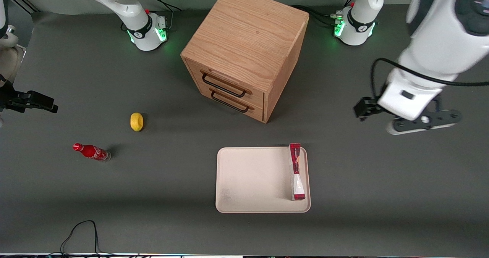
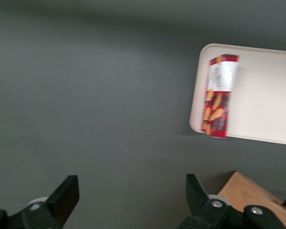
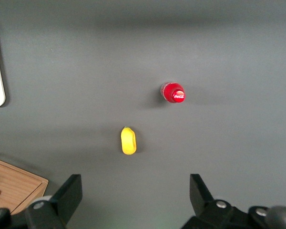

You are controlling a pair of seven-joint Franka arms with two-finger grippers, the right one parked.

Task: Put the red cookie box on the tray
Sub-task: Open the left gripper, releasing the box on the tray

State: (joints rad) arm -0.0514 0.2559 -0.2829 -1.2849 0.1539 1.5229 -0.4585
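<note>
One thin red cookie box (image 1: 297, 171) (glossy carton) lies along the smooth cream tray (image 1: 252, 181)'s rim, gripper (image 2: 128, 200) fingers wide, well apart.

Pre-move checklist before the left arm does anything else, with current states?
1. Red cookie box on the tray: ok, standing on a long edge along the rim at the working arm's end.
2. Box fully inside the rim: not ok, one end overhangs it, seen from the left wrist.
3. Gripper free of the box: ok, open, empty, over bare table toward the working arm's end.
4. Box stable on its edge: cannot tell.
5. Wooden drawer cabinet clear of tray: ok.
</note>
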